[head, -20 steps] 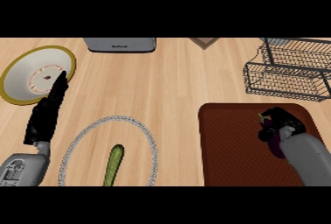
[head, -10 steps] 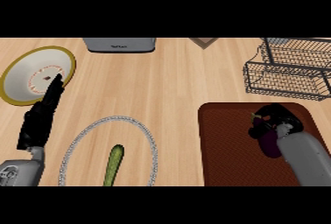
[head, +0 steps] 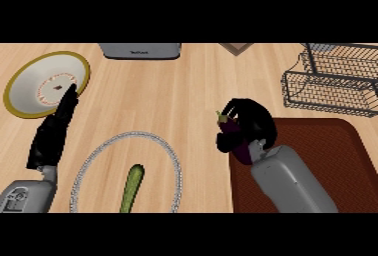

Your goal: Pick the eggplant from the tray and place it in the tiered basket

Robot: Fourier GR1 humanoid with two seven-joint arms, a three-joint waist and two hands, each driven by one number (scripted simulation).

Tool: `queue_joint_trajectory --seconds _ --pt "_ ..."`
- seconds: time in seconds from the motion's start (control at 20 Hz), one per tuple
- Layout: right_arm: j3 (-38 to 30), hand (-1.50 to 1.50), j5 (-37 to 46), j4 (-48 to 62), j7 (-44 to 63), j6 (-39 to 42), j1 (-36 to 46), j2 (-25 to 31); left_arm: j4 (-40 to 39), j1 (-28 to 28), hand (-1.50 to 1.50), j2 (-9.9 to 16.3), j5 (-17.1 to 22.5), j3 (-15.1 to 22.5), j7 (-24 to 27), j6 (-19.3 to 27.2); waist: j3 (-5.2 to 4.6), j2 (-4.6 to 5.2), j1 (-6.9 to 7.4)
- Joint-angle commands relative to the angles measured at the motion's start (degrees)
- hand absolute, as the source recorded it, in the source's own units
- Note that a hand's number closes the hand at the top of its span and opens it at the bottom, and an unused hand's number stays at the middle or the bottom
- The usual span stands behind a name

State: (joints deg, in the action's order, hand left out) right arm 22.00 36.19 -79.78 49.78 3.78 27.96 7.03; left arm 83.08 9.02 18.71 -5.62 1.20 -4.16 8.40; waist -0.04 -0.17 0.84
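Observation:
My right hand (head: pixel 251 125) is curled round the dark purple eggplant (head: pixel 227 131), whose green stem pokes out at the hand's left. Hand and eggplant hang over the left edge of the dark red tray (head: pixel 325 160). The wire tiered basket (head: pixel 332 80) stands at the far right, well apart from the hand. At the left, my left hand (head: pixel 55 131) rests open with straight fingers pointing up toward a plate.
A yellow-rimmed white plate (head: pixel 29 90) lies at the far left. A clear glass plate (head: pixel 96 155) near the front holds a green cucumber (head: pixel 133 186). A grey appliance (head: pixel 140 50) sits at the back edge, with a small brown object (head: pixel 236 47) beside it.
My right hand has carried the eggplant left and away from me, from the tray's middle to over its left edge. The left hand has barely moved.

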Motion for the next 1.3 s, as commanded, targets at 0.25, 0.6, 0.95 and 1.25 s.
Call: queue_joint_trajectory --seconds 0.25,0.6,0.95,1.25 --pt "1.01 1.5 15.62 -14.29 3.16 -13.77 6.46 -1.23 -0.52 0.91 0.0 0.53 0.19 -1.33 -0.68 -0.49 0.01 -0.26 -1.56" --pt "-6.94 1.5 19.23 -19.17 8.59 -4.16 16.4 3.27 0.4 -2.13 0.0 -1.37 -2.38 -0.44 0.78 1.29 0.0 0.0 -0.87" --pt "-16.63 1.5 12.35 -17.12 1.55 5.64 18.74 11.08 -0.05 -0.77 0.0 -1.56 -2.17 -1.42 0.22 -0.79 0.02 0.13 -0.74" --pt "-20.42 1.5 10.24 -7.31 -8.26 4.55 20.39 14.08 2.06 -0.9 0.0 -2.5 -3.1 -1.05 -1.22 -0.88 0.03 0.24 -0.38"
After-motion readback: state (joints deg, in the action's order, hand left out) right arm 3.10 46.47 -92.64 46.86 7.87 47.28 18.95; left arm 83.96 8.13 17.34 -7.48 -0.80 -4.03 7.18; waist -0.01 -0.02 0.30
